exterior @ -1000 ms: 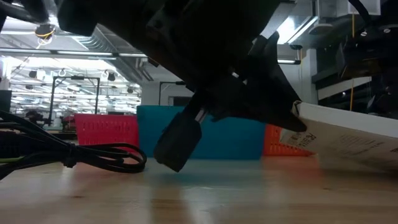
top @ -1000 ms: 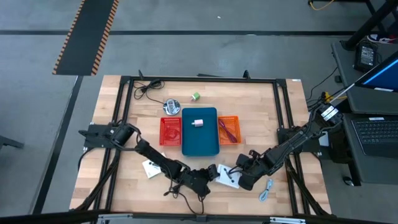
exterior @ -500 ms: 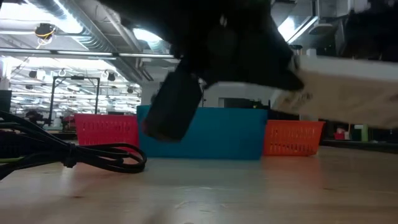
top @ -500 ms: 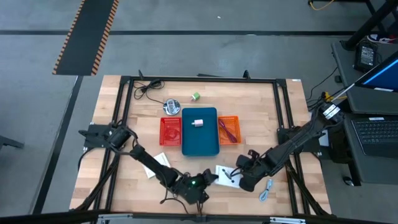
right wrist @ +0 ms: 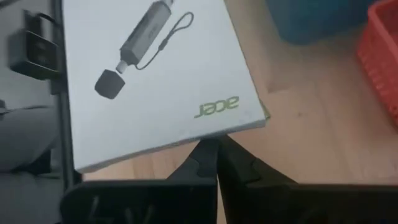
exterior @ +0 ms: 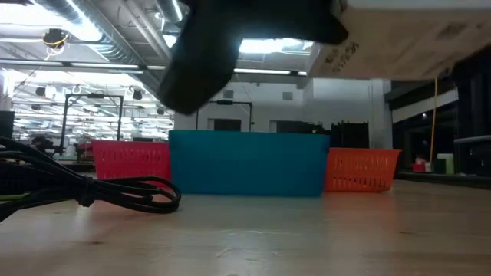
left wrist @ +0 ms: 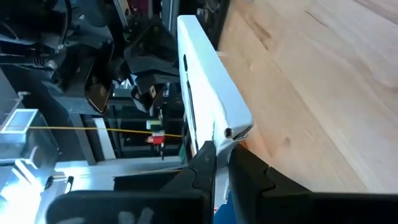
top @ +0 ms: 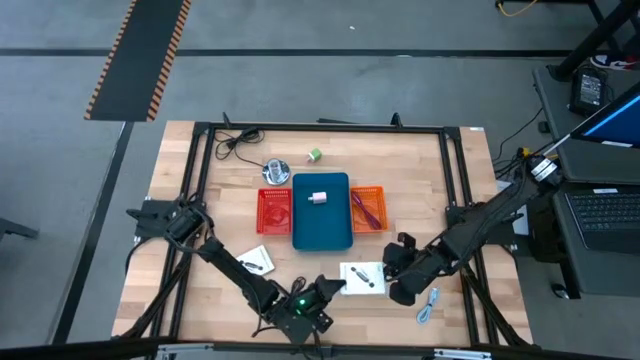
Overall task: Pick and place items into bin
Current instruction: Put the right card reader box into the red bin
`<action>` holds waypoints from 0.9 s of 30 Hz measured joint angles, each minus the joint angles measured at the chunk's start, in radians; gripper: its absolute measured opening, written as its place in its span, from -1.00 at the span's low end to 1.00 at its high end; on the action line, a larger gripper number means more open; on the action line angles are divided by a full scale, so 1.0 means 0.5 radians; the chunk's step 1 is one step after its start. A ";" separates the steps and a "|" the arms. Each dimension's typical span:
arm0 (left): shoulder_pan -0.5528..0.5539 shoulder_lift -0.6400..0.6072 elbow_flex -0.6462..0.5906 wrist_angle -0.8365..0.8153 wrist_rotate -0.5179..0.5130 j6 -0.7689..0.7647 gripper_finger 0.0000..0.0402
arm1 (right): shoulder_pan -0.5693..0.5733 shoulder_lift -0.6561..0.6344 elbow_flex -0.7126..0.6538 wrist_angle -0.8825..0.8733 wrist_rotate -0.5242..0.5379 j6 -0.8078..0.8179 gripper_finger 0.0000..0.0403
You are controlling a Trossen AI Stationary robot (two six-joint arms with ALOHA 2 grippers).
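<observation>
Both grippers are shut on one white card (top: 362,277), a flat box printed with a black stick and "acer" (right wrist: 155,74), which hangs above the table near its front edge. My left gripper (top: 338,286) is at the card's left side and my right gripper (top: 386,272) at its right side. A second white card (top: 255,262) lies flat on the table. A pale block (top: 319,197) lies in the blue bin (top: 322,228). The green cube (top: 314,155) and a black cable (top: 235,140) rest at the far side. My left gripper pinches the card's left edge (left wrist: 211,130) between its two fingers, coming nearly level from the table's left. The card is seen edge-on, lifted clear of the table. My right gripper pinches the card's right edge (right wrist: 208,134) between its two fingers, slanting down from the table's right. The printed face is up. The card hangs about level, clear of the wood.
A red basket (top: 275,210) and an orange basket (top: 368,208) flank the bin. A shiny silver round object (top: 275,172) sits behind the red basket. A blue-white cable (top: 428,305) lies near the front right. A black cable (exterior: 115,192) lies close to the low camera.
Both grippers have risen with the white card between them. The card was tilted low near the table and now hangs about level and clear of it. My left arm has swung toward the near edge and its wrist has rolled, uncovering the second card.
</observation>
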 joint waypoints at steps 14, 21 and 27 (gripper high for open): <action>-0.034 -0.235 0.000 -0.290 -0.044 -0.159 -0.90 | 0.001 -0.197 0.004 -0.340 0.003 -0.081 -1.00; -0.037 -0.416 -0.003 -0.840 -0.144 -0.642 -0.90 | 0.002 -0.292 0.003 -0.323 0.280 -0.192 -1.00; -0.032 -0.585 -0.002 -1.180 -0.180 -1.013 -0.90 | 0.002 -0.308 0.003 -0.183 0.569 -0.346 -1.00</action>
